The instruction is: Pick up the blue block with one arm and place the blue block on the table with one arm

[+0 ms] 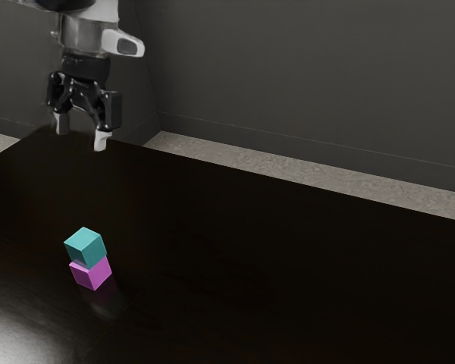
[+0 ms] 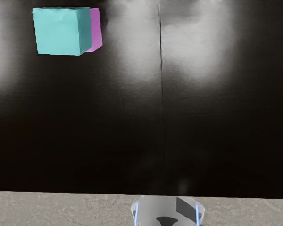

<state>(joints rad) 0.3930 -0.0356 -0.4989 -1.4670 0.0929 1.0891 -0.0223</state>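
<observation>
Nearest in the exterior view, a pale gleam lies across the dark, glossy surface. The pink block stands upright on that surface, with a dim reflection beside its foot. On top of it rests the blue block, the upper half of a two-block stack. It is a plain cube of greenish blue, closer to turquoise, with crisp corners and flat, unmarked sides that take the light in lighter and darker shades. In the wrist view its broad face is bright turquoise and the narrow side next to the pink is deeper teal, while the edges look slightly uneven. It hides much of the pink block there.

Farther off, the pincer hangs above the surface, well apart from the stack. It points downward, its two pale-tipped fingers spread, with nothing between them. Beyond the surface's far edge runs a strip of speckled grey floor, and behind that rises a dark grey wall
</observation>
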